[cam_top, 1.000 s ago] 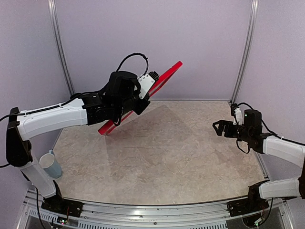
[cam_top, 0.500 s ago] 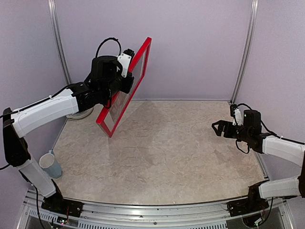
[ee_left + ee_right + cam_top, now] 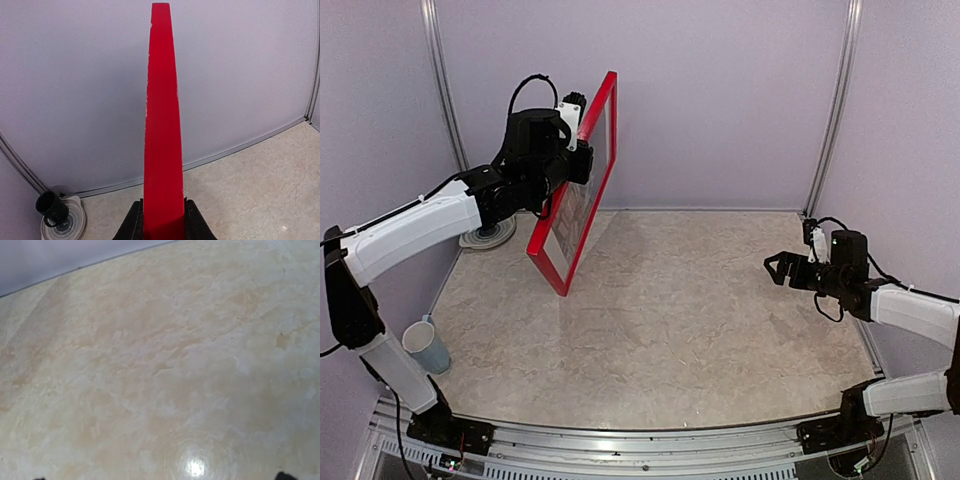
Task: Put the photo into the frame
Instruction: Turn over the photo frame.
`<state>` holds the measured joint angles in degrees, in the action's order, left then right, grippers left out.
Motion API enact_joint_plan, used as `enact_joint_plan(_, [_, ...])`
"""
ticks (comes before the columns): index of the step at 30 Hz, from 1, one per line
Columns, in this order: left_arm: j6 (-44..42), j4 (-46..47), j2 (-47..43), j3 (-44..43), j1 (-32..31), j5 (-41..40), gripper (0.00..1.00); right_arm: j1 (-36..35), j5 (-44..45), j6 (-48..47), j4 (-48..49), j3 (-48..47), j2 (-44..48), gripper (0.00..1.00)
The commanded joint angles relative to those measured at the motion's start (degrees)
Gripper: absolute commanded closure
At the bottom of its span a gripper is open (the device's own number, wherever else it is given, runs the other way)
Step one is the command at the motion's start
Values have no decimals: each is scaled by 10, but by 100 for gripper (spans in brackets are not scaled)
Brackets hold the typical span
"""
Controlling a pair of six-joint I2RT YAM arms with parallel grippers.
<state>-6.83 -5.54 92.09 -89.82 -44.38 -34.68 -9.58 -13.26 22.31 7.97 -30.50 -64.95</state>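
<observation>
The frame (image 3: 547, 270) is red and thin, and it hangs upright in the air at the back left, one corner pointing down above the table. My left gripper (image 3: 582, 158) is shut on its upper left edge. In the left wrist view the frame (image 3: 162, 125) rises edge-on from between the two black fingers (image 3: 134, 220). Its window shows a faint reddish-brown patch, and I cannot make out the photo. My right gripper (image 3: 777, 268) hovers open over the right side of the table, holding nothing. In the right wrist view only the tips of its fingers (image 3: 284, 475) show, at the bottom corners.
A pale blue mug (image 3: 426, 346) stands at the front left edge. A black cup (image 3: 50, 207) sits on a round white dish (image 3: 486, 236) in the back left corner. Lilac walls with metal rails (image 3: 832, 110) close the table in on three sides.
My left arm has lifted the frame and turned it from a slanted, nearly edge-on pose to upright, shifting it left. The right arm has not moved.
</observation>
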Motion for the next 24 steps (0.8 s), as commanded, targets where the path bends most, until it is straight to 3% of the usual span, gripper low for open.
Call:
enact_joint_plan(1, [23, 82, -32, -58, 9, -14, 100, -1, -7, 9, 5, -10, -7, 1])
enact_joint_plan(12, [157, 43, -56, -64, 87, 83, 100, -2, -11, 14, 7, -8, -20, 1])
enact_joint_plan(24, [253, 14, -94, -27, 103, 153, 100, -2, -27, 24, 18, -14, -46, 1])
